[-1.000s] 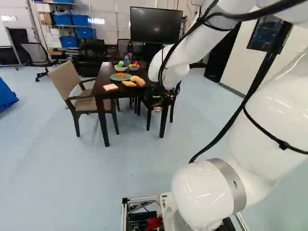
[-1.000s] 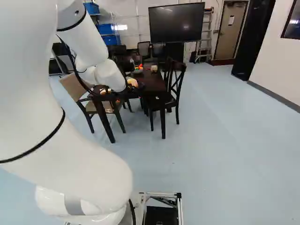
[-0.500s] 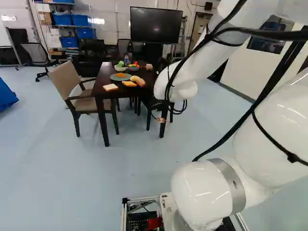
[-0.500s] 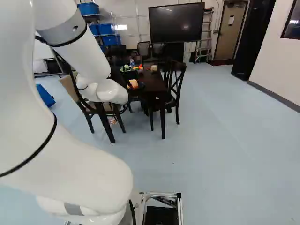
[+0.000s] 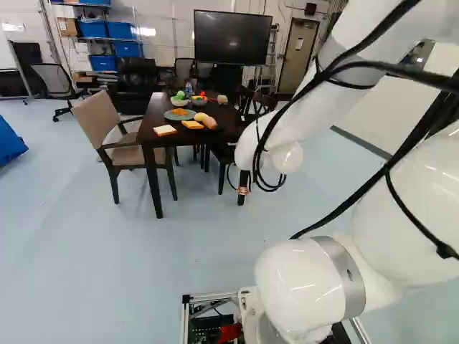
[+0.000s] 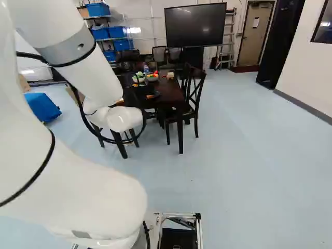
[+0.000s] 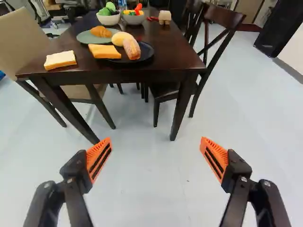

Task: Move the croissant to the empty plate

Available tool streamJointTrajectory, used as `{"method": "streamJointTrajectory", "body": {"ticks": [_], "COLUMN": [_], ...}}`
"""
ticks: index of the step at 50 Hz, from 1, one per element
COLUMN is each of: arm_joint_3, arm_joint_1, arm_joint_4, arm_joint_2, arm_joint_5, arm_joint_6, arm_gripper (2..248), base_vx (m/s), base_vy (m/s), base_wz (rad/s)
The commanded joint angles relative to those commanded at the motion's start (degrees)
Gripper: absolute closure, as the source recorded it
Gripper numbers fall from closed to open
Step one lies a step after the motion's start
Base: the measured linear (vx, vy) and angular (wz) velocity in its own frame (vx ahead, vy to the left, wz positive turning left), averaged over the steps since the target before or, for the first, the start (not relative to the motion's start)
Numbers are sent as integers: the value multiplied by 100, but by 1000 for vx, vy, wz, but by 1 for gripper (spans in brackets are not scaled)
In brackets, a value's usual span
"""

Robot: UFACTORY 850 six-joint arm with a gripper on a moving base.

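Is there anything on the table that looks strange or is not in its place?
Yes, one thing: a pale bread slice lies directly on the dark table, near its edge, with no plate under it, while the croissant sits on the green plate. I see nothing spilled or broken.

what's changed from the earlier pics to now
The white robot arm has moved: its wrist end sits lower in both base views and further right in the left base view. No grip or release shows; the black gripper is open, with nothing between its fingers. The base, dark wooden table, and golden-brown croissant on its round green plate stayed put.
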Motion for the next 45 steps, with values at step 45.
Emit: {"method": "streamJointTrajectory", "body": {"ticks": [45], "arm_joint_3": [874], "arm_joint_1": [-182], "arm_joint_4": [-136], "arm_joint_2": [311], "arm_joint_5": [1325], "arm_joint_6": [265], "arm_gripper": [3], "base_vx": [0], "base_vy": [0], "base_wz": [0]}}
